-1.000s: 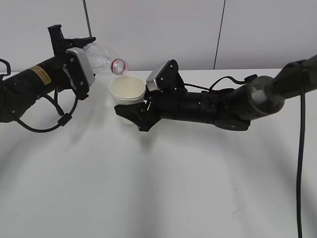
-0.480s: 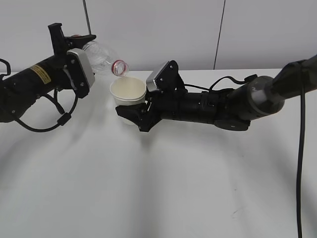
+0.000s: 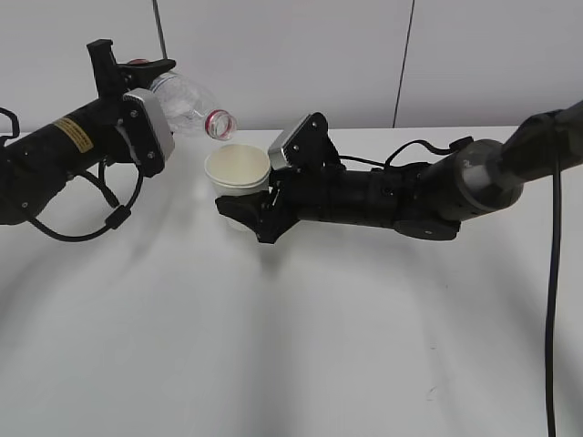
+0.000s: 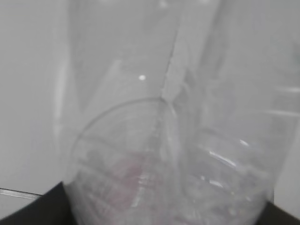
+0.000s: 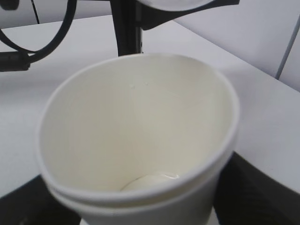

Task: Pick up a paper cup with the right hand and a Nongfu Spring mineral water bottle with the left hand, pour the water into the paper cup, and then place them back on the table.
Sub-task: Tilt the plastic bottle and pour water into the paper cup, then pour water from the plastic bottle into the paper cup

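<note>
Two grippers (image 3: 117,68) (image 3: 244,211) clenched: left on tilted bottle (image 3: 187,102), right on cup (image 3: 238,170).

Left hand (image 3: 127,68): closed around the Nongfu Spring mineral water bottle (image 3: 187,102), held well above the counter (image 3: 291,346). Bottle tipped nearly level, red-ringed mouth pointing away from that hand toward the right hand and slightly down. Right hand (image 3: 250,208): clamped on the paper cup (image 3: 237,173), lifted just off the counter, rim tilted a little toward the camera. Bottle mouth just above the cup's far-left rim, apart from it. Silver-grey block (image 3: 284,146) behind the cup, on top of the right hand. Cable loops (image 3: 114,218) below the left hand.
</note>
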Robot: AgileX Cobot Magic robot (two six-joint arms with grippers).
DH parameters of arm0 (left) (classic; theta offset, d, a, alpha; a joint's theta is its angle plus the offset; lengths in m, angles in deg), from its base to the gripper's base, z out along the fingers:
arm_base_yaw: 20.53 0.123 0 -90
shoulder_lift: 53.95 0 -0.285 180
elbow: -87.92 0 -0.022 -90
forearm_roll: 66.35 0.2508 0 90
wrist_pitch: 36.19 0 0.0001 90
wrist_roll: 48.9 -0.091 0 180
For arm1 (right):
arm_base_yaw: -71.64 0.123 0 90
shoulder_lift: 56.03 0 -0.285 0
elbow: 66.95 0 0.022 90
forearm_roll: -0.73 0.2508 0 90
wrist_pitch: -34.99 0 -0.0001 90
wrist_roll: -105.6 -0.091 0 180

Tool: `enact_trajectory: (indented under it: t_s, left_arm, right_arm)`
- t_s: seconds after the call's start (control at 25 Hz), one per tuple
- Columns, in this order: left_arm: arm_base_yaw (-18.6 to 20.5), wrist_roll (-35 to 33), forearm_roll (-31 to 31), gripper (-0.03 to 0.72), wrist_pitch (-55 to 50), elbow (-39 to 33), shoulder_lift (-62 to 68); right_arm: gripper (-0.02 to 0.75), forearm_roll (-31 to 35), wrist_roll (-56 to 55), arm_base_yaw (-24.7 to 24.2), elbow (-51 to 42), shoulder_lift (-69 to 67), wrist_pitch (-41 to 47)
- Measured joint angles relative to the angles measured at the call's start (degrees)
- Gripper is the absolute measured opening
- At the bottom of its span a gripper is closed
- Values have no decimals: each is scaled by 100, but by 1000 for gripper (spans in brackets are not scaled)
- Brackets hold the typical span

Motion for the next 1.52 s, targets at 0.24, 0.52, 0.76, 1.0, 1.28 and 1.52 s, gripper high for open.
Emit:
enact_trajectory:
  t_s: [0.24, 0.52, 0.76, 1.0, 1.28, 1.52]
  left_arm:
    - [0, -189, -40, 396, 2, 0, 0]
    - [0, -246, -40, 396, 140, 0, 0]
    - [0, -415, -40, 396, 159, 0, 0]
    - [0, -458, -40, 396, 170, 0, 0]
    - [0, -485, -40, 396, 172, 0, 0]
    - [0, -485, -70, 396, 172, 0, 0]
  right_arm:
    - [540, -188, 0, 0, 0, 0, 9]
    - [540, -235, -22, 0, 0, 0, 9]
    - [540, -240, -33, 0, 0, 0, 9]
    - [540, -263, -36, 0, 0, 0, 9]
    - [540, -280, -46, 0, 0, 0, -1]
    - [540, -465, -46, 0, 0, 0, -1]
